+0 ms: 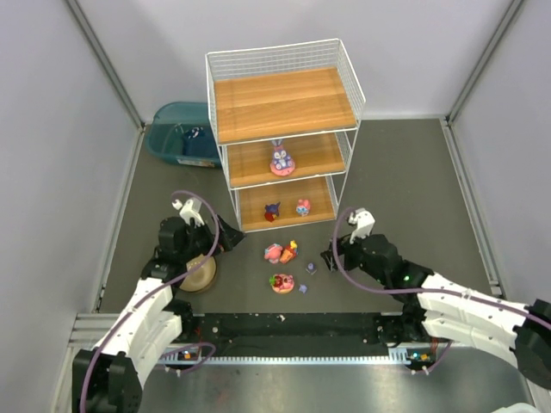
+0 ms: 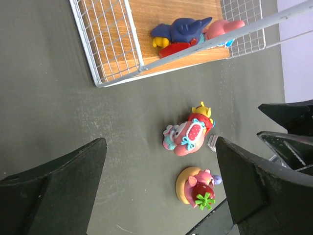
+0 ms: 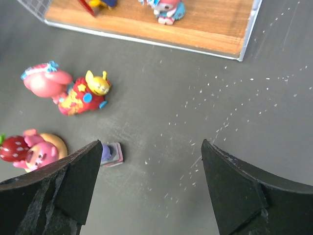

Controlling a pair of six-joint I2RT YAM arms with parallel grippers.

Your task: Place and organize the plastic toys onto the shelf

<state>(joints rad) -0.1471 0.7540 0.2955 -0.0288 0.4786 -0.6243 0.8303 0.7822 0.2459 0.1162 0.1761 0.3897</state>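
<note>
A: The shelf (image 1: 284, 103) stands at upper centre, the loose plastic toys (image 1: 282, 282) on the tabletop (image 1: 396, 189) at lower centre. Which first?
B: Probably the pink-and-red pair (image 3: 73, 100). Right gripper (image 1: 331, 256) and left gripper (image 1: 234, 237) both have fingers wide, holding nothing; straddle one figure, clear of its neighbour.
A: Containers?
B: Shelf: bunny (image 1: 281, 159) on the middle board, two toys (image 1: 272, 212) lowest. Teal bin (image 1: 168, 138), upper left: something small, dark.
</note>
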